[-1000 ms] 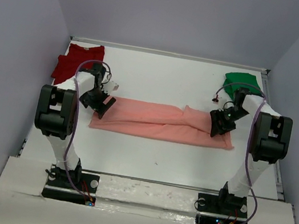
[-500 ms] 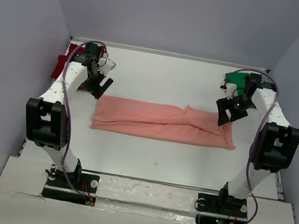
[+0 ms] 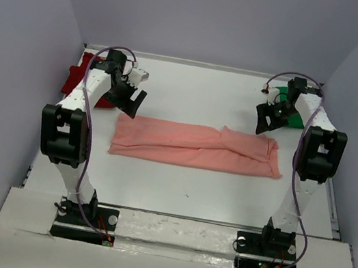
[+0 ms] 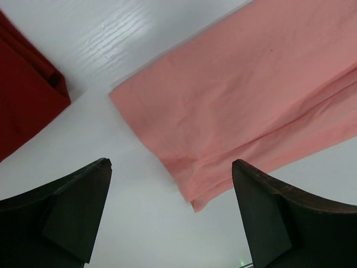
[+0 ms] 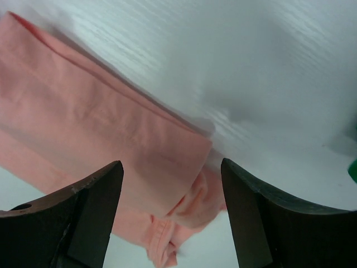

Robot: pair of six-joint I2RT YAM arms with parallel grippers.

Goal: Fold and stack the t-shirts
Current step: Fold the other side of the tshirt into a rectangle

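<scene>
At the near edge of the desk (image 3: pixel 188 198) only the two arm bases are seen. Further in, across the middle, the salmon t-shirt (image 3: pixel 198 146) is laid flat as a long, narrow band. Its long sides are turned in, and layered edges are shown in both wrist views. No fold across its length is seen, so this garment is judged to be about half done.

Just beyond the band's left end the left pincer (image 3: pixel 133 100) is held clear of the cloth, its jaws spread wide with nothing gripped. In the left wrist view the band's end is seen ahead of the dark fingers (image 4: pixel 67 209). Just beyond the far edge, short of the right end, the right pincer (image 3: pixel 265 118) is likewise held wide and empty, apart from the cloth.

At the far left corner the red t-shirt (image 4: pixel 22 95) is lying in layers. At the far right the green t-shirt (image 3: pixel 294 116) is partly hidden by the right arm, and how neatly either is folded cannot be told.

The three garments are kept well apart, so no stack is begun. The cross folds of the salmon band and all of the stacking are judged to be left.
</scene>
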